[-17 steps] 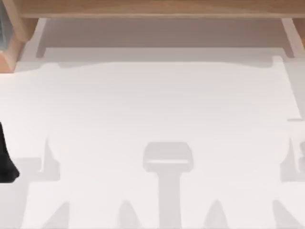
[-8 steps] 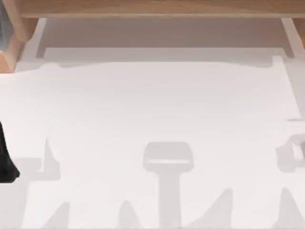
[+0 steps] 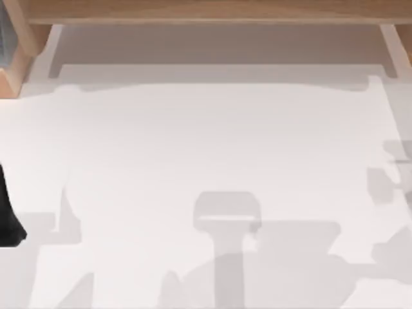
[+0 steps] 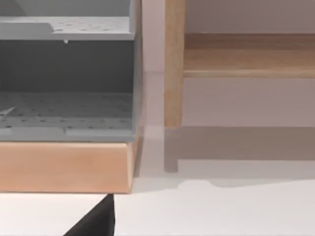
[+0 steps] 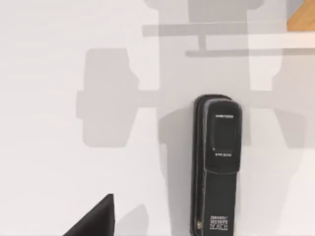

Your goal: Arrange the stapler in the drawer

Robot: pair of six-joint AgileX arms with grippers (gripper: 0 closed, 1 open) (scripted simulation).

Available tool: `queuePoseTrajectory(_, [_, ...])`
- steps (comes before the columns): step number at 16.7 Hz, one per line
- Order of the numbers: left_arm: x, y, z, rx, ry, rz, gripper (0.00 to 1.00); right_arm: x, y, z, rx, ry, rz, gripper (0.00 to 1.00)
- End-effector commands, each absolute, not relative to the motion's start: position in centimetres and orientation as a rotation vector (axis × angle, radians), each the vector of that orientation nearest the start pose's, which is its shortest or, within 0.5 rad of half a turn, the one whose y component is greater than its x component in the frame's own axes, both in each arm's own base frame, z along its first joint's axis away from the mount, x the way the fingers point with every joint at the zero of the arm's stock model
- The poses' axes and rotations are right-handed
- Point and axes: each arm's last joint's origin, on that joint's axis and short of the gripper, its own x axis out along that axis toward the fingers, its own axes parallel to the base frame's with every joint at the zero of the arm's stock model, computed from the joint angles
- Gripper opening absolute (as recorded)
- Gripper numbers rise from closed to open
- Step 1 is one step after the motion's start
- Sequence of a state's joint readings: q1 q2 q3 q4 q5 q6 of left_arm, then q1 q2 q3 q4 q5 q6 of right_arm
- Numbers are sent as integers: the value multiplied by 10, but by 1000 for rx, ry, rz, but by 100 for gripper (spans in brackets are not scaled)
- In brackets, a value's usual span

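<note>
The stapler is black and lies flat on the white table in the right wrist view, some way off from my right gripper; a dark wedge of that gripper shows at the frame edge. In the top view a black shape is cut off by the table's left edge. The left wrist view shows a grey unit with a perforated drawer floor on a wooden base. A dark wedge of my left gripper shows in front of it. Nothing is held in sight.
A wooden shelf runs along the far side of the table, with a wooden post beside the grey unit. A wooden corner stands at the far left. Arm shadows lie across the near half of the white table.
The shadows at the table's near right have spread leftward toward the middle, so the right arm is moving. The black shape at the left edge has stayed put.
</note>
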State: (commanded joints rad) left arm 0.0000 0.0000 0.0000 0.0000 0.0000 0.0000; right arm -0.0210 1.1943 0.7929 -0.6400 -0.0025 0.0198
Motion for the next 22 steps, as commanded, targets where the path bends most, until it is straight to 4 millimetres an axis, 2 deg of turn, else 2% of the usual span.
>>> queuePoseTrajectory(5, [106, -1, 160, 0, 0, 0, 100, 282, -7, 197, 44, 1353, -39, 100])
queuePoseTrajectory(9, [106, -1, 160, 0, 0, 0, 100, 310, -8, 174, 49, 1520, -43, 100])
queuePoseTrajectory(12, [106, -1, 160, 0, 0, 0, 100, 318, -7, 167, 45, 1570, -41, 100])
queuePoseTrajectory(18, [106, -1, 160, 0, 0, 0, 100, 318, -7, 166, 44, 1569, -40, 100])
queuePoseTrajectory(22, [106, -1, 160, 0, 0, 0, 100, 319, -7, 139, 45, 1564, -41, 100])
